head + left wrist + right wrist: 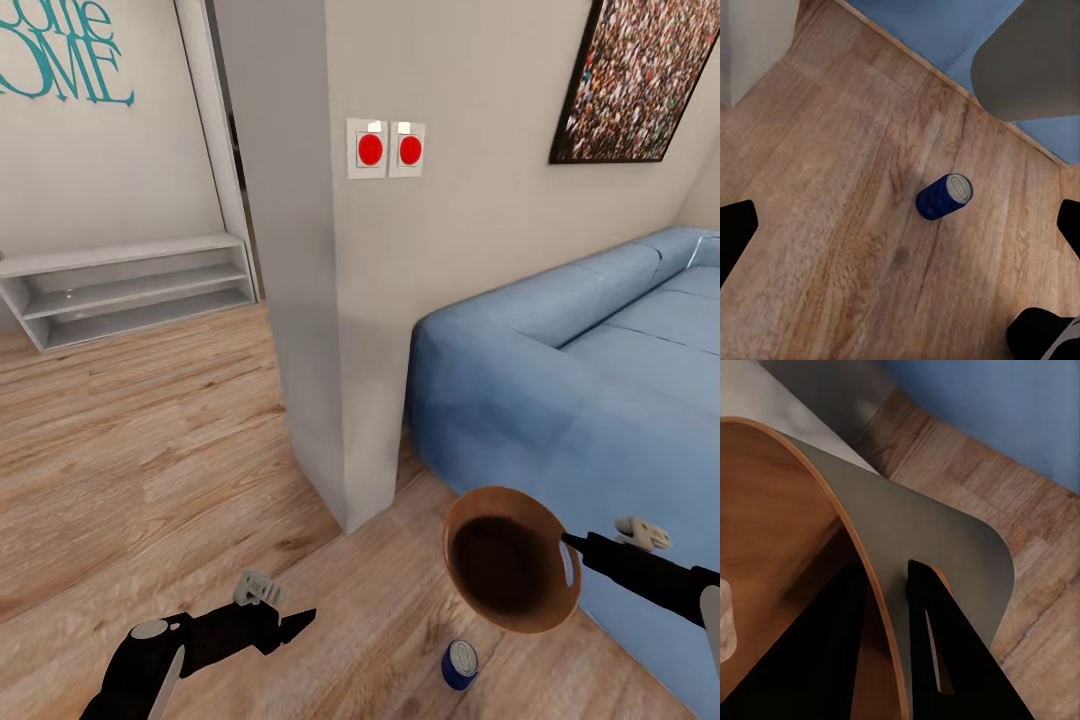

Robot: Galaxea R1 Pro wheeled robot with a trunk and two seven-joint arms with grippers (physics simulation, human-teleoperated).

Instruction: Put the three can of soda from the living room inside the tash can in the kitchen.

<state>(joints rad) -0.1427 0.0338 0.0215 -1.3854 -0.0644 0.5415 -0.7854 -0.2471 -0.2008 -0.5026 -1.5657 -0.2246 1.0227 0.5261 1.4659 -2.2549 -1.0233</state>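
Soda can [460, 664] stands on floor [150, 450], before the sofa [590, 380].

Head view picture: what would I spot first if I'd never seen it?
Probably the round bin held up in the air by the right gripper, its brown inside facing you, in front of the big blue sofa. Then the little blue can standing on the wood floor just below it, and two red buttons on the wall.

Teal lettering [65, 55] on wall, upper left of head view: bottom row reads "OME", cut off by frame edge; row above only partly legible. No readable print on blue can [460, 664], red wall switches [386, 149], framed picture [632, 80].
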